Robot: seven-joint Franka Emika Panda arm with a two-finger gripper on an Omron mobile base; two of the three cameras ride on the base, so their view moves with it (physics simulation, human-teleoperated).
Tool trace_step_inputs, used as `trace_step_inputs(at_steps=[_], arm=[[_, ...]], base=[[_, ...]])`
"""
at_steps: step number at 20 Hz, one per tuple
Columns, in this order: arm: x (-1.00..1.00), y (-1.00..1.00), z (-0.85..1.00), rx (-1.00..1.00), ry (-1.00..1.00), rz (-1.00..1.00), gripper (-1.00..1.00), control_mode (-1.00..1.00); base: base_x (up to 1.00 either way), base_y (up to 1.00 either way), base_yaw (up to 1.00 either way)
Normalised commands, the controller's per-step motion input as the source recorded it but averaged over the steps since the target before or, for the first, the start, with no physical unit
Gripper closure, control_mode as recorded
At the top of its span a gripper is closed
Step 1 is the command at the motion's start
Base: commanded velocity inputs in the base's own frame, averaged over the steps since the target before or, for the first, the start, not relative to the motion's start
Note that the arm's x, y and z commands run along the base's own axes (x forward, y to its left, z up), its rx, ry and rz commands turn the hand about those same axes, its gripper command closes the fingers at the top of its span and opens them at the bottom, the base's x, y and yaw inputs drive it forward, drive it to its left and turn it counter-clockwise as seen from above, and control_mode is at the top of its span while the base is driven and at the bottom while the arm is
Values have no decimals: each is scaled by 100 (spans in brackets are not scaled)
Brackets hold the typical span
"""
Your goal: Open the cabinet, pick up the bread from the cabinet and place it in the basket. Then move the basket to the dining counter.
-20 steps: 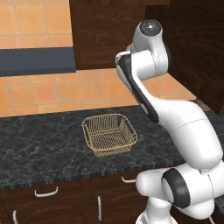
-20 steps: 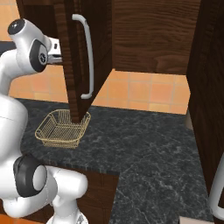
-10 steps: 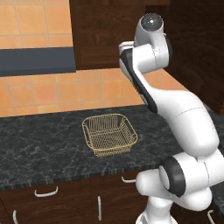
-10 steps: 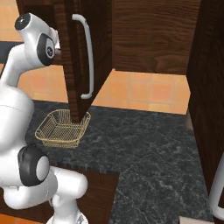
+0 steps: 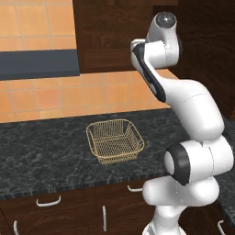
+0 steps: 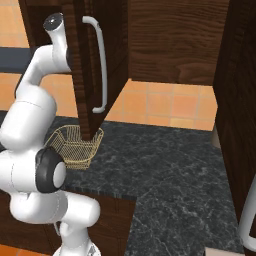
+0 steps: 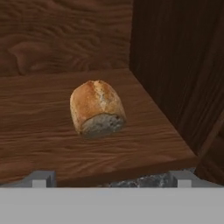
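Note:
The cabinet door (image 6: 82, 75) with its long silver handle (image 6: 102, 65) stands swung open. In the hand view the bread (image 7: 97, 109), a small brown loaf with a pale cut end, lies on the cabinet's wooden shelf (image 7: 39, 144) near the right inner wall. My gripper (image 7: 111, 179) is open just in front of the shelf edge. Its fingertips (image 7: 41, 178) stand wide apart, short of the bread, with nothing between them. The golden wire basket (image 5: 114, 140) sits empty on the black counter (image 5: 41, 151) below; it also shows behind the door (image 6: 70, 147). The dining counter is out of view.
The open door hangs over the black marbled counter (image 6: 165, 170), right beside my raised arm (image 6: 47, 65). A tall dark wood panel (image 6: 240, 100) bounds the right side. Lower drawers with short curved handles (image 5: 48, 201) run under the counter. An orange tiled wall (image 5: 41, 96) lies behind.
My arm has swung up and to the right, closer to the open cabinet. The basket and door have not moved, and the gripper stays open.

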Motion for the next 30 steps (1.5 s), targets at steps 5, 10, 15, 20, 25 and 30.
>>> trace_step_inputs(at_steps=[5, 10, 15, 20, 25, 30], arm=[[50, 0, 0, 0, 0, 0, -100, -100], [50, 0, 0, 0, 0, 0, -100, -100], [40, 0, 0, 0, 0, 5, -100, -100], [19, 0, -3, 0, 5, 9, -100, -100], [2, 0, -5, -5, 9, 5, -100, -100], [7, 0, -3, -4, 4, 0, -100, -100]], base=[[0, 0, 0], [0, 0, 0], [0, 0, 0], [0, 0, 0], [0, 0, 0], [0, 0, 0]])
